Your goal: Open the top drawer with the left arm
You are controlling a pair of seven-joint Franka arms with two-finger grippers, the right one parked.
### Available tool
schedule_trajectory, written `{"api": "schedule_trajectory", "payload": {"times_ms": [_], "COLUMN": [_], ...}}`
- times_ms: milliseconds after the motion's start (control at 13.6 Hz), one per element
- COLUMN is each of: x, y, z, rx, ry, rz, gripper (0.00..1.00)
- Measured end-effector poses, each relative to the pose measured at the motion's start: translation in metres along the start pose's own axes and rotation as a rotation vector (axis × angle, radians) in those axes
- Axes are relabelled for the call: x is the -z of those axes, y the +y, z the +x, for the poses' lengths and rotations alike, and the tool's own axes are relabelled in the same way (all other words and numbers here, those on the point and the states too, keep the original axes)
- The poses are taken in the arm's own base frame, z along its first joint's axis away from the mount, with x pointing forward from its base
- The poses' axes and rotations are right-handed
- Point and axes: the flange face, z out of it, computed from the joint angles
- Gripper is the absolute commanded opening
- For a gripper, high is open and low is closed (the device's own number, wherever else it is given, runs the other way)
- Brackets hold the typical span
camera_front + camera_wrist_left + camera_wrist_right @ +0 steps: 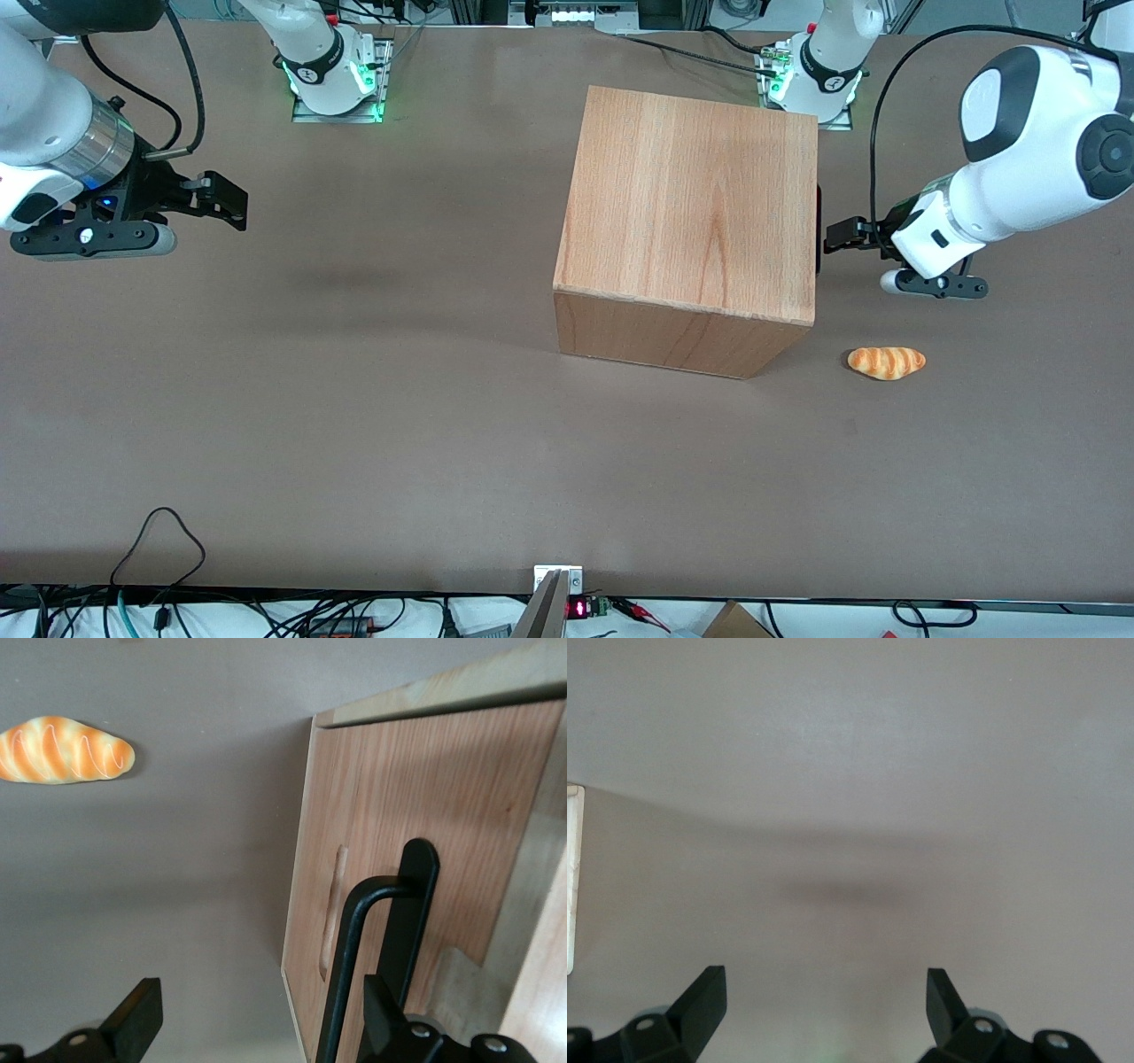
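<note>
Wooden top drawer seemingly shut, its handle between the spread-open gripper fingers.

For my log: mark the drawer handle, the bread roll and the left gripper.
drawer handle (pixel 354 930), left wrist view, its black bar.
bread roll (pixel 886 362), front view, its middle.
left gripper (pixel 833 237), front view, open, by the drawer front.

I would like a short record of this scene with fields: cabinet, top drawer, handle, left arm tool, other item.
cabinet: wooden box on the brown table
top drawer: front panel flush, drawer shut
handle: slim black bar on the panel
left arm tool: tool open, at the drawer front, one finger by the handle, not closed on it
other item: bread roll on the table, nearer the front camera than the tool
</note>
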Motion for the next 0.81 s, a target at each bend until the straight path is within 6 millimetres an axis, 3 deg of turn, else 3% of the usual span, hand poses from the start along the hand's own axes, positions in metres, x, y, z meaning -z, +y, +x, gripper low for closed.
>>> {"api": "schedule_trajectory", "payload": {"times_ms": [807], "x": [-0.024], "y": [-0.002], "z": [-0.003], "rx": [-0.025], "ry": [-0.017], "rz": [0.004], "gripper": [1.0]}}
